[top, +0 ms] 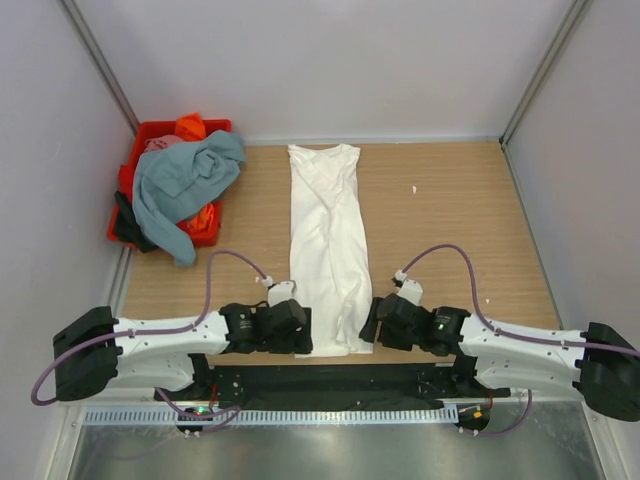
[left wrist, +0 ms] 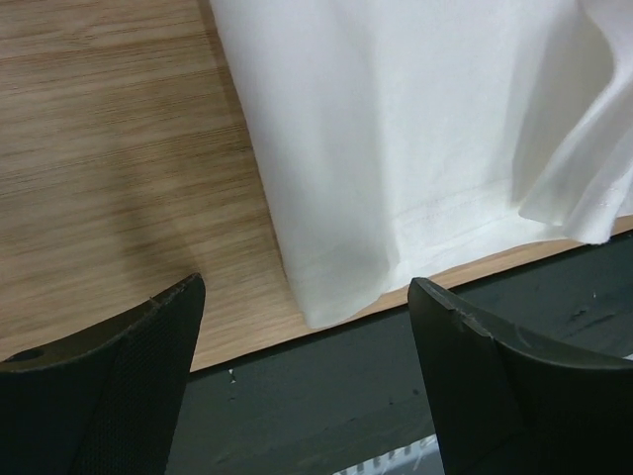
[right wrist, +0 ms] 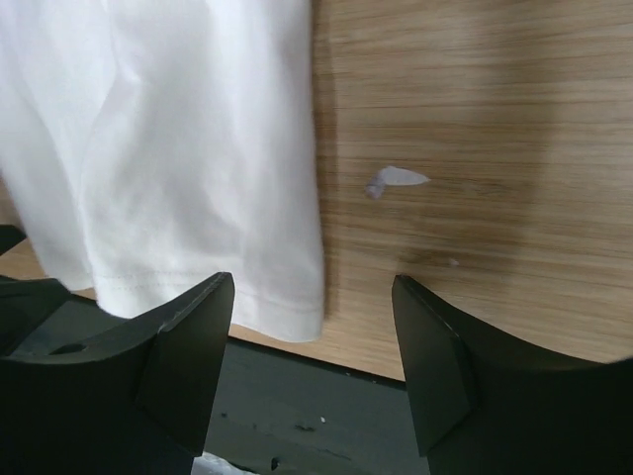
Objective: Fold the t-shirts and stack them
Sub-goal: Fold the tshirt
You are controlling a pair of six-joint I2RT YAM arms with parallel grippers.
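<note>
A white t-shirt (top: 328, 245) lies folded into a long narrow strip down the middle of the wooden table, collar at the far end, hem at the near edge. No print shows. My left gripper (top: 305, 332) is open and empty beside the hem's left corner (left wrist: 326, 297). My right gripper (top: 366, 326) is open and empty beside the hem's right corner (right wrist: 287, 317). More t-shirts lie heaped in a red crate (top: 216, 127) at the far left: a grey-blue one (top: 180, 185) on top, orange (top: 190, 127), pink and dark cloth under it.
A small scrap of white tape (right wrist: 396, 181) lies on the wood right of the shirt. A black strip (left wrist: 336, 386) runs along the table's near edge under both grippers. Grey walls close in the sides and back.
</note>
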